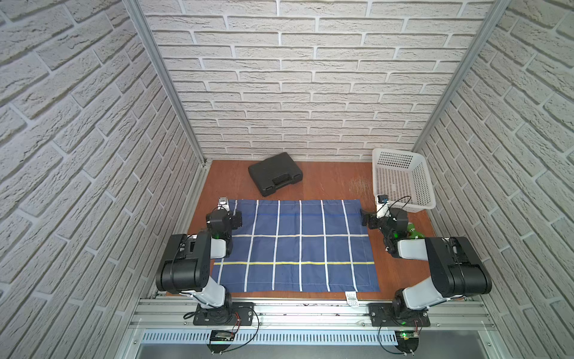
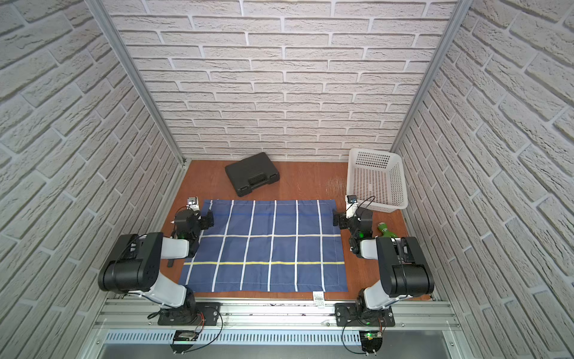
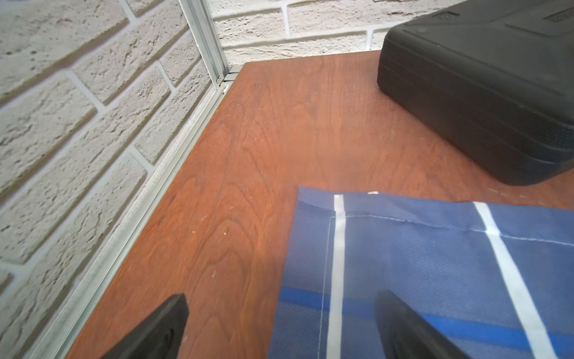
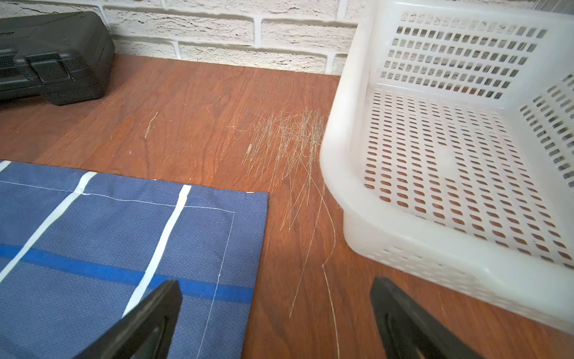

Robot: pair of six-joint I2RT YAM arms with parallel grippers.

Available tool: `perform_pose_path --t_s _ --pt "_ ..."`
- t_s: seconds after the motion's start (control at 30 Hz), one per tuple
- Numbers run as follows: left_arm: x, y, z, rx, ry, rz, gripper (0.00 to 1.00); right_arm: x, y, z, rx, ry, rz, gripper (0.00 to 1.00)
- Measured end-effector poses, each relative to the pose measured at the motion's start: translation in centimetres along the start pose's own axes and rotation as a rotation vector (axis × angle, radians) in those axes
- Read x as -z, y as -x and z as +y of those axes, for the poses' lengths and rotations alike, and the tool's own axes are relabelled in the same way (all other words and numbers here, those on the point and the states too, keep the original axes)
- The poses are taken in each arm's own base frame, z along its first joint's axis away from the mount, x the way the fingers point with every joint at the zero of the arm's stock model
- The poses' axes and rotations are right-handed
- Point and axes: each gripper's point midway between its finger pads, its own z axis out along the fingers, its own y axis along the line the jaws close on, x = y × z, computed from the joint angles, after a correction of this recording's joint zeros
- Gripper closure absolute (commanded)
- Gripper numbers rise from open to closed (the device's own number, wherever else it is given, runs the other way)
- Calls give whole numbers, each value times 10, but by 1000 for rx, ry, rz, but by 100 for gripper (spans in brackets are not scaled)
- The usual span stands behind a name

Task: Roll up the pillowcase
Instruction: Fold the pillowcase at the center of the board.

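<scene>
The blue grid-lined fabric pillowcase point(image 1: 295, 245) with one yellow stripe lies flat and unrolled on the reddish wooden bench point(image 1: 326, 183). The left claw point(image 3: 281, 298) and right claw point(image 4: 276, 283) gape wide and empty, each straddling a side edge near its far corners.

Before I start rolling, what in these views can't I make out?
Top views: green object mostly hidden behind the right arm, unidentifiable.
Top views: label print too small.
Top views: pillowcase's left edge partly covered by the left arm.
Left wrist view: black case cut off by the frame edge.
</scene>
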Motion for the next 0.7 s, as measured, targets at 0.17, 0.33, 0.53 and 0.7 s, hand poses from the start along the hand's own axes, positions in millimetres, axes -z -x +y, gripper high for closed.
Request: perform_pose_path --t_s 0.17,0.33,0.53,0.7 --pt "0 0 0 0 -1 0 2 0 0 0 0 0 0 0" --pt "0 0 0 1 -4 0 2 0 0 0 0 0 0 0" --pt "0 0 0 1 -3 0 1 0 0 0 -1 -1 0 0" --pt "0 0 -1 2 -11 0 2 0 0 0 -1 -1 0 0"
